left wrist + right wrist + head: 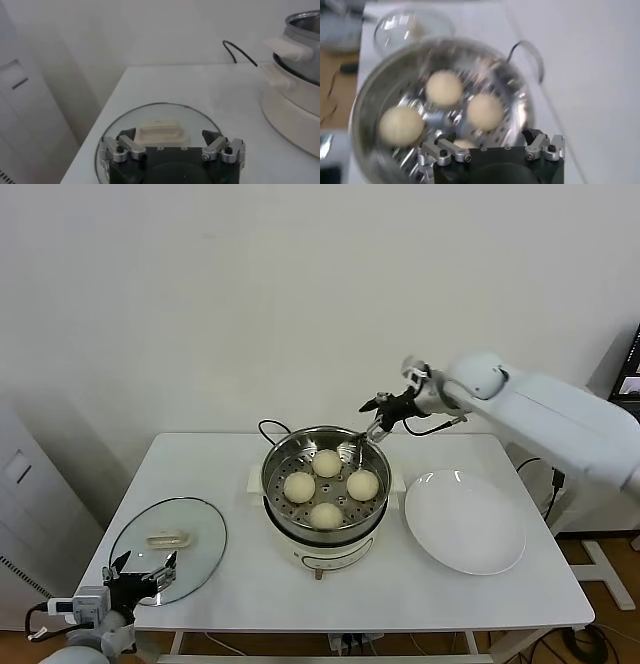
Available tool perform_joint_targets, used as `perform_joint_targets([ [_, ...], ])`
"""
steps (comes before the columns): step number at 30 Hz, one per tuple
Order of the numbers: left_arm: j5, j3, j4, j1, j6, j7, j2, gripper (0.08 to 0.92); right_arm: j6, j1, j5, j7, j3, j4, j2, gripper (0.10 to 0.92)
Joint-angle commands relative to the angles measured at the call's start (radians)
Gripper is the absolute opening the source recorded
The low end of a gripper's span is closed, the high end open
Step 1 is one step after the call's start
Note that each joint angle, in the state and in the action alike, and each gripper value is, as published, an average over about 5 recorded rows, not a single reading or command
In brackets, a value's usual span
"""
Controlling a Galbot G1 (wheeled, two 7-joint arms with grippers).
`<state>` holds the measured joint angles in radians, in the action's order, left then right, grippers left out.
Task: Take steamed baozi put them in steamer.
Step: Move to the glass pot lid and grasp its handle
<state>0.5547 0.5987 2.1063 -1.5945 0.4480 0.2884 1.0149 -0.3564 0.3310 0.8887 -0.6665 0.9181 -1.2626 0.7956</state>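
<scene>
The shiny steel steamer [272,474] stands on its cream base at the table's middle. Several pale round baozi lie on its perforated tray, among them one at the back [327,463], one on the left [299,486] and one on the right [362,484]. My right gripper [374,426] hangs open and empty above the steamer's back right rim. In the right wrist view the steamer [367,100] and baozi [443,87] lie below the open gripper [487,136]. My left gripper [145,569] is open and empty, low at the table's front left.
An empty white plate [465,519] lies right of the steamer. The glass lid [195,534] with its cream handle [159,131] lies flat at the front left, just ahead of the left gripper [168,135]. A black cord [268,427] runs behind the steamer. A wall stands behind the table.
</scene>
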Motion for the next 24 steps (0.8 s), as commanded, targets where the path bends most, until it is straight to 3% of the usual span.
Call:
perform_joint_targets([
  [1, -0.012, 0.001, -0.004, 0.006, -0.013, -0.009, -0.006, 0.823, 0.231, -0.493, 0.065, 0.371, -0.615, -0.056, -0.122, 0.823],
  [10, -0.138, 0.014, -0.031, -0.008, -0.098, -0.051, -0.005, 0.823, 0.329, -0.911, -0.118, 0.705, -1.014, -0.174, -0.062, 0.823],
  [17, -0.426, 0.018, -0.063, -0.023, -0.18, -0.07, -0.009, 0.823, 0.318, -1.211, -0.241, 0.733, -1.262, -0.298, 0.037, 0.823],
  [24, -0.944, 0.028, -0.128, -0.059, -0.338, -0.102, -0.001, 0.823, 0.349, -1.399, -0.299, 0.668, -1.465, -0.322, 0.155, 0.823],
])
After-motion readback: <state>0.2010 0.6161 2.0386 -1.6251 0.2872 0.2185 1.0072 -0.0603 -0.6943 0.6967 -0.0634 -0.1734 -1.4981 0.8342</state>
